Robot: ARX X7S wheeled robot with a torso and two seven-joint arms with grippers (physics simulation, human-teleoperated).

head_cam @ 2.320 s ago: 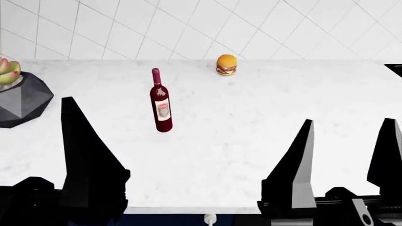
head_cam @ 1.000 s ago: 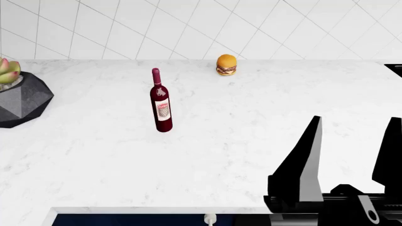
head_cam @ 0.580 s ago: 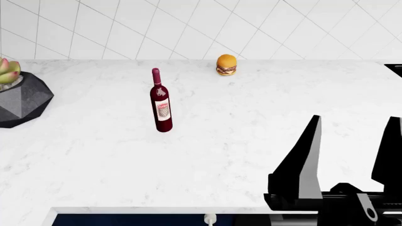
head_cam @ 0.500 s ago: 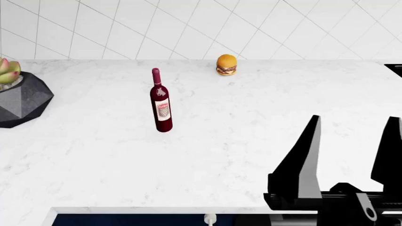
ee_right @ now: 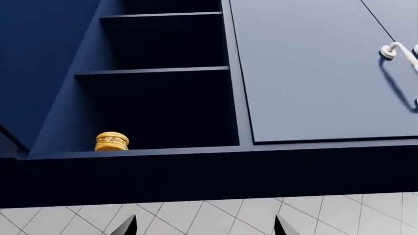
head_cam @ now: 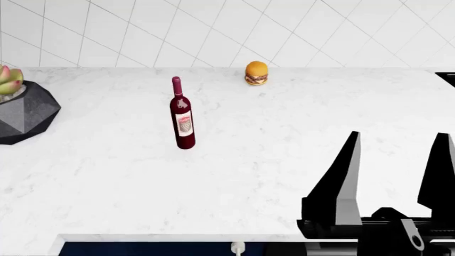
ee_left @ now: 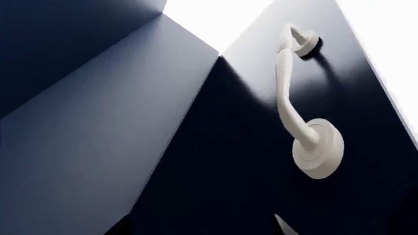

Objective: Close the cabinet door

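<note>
The left wrist view looked very closely at the cabinet door (ee_left: 235,161), a shiny dark blue panel with a short white handle (ee_left: 290,105), above the worktop (head_cam: 249,176). The left pincer did not show well enough, so I cannot tell if it was apart or together. The right pincer (head_cam: 395,176) stood low at the near right over the worktop, its two black fingers (head_cam: 340,181) apart and holding nothing. A wine bottle (head_cam: 182,114) stood in the middle, and a burger (head_cam: 257,73) sat far back by the tiled wall. The door could stay ajar if the left arm pushed crookedly or slid off the smooth panel. The handle could also catch the pincer, because it was so close.
</note>
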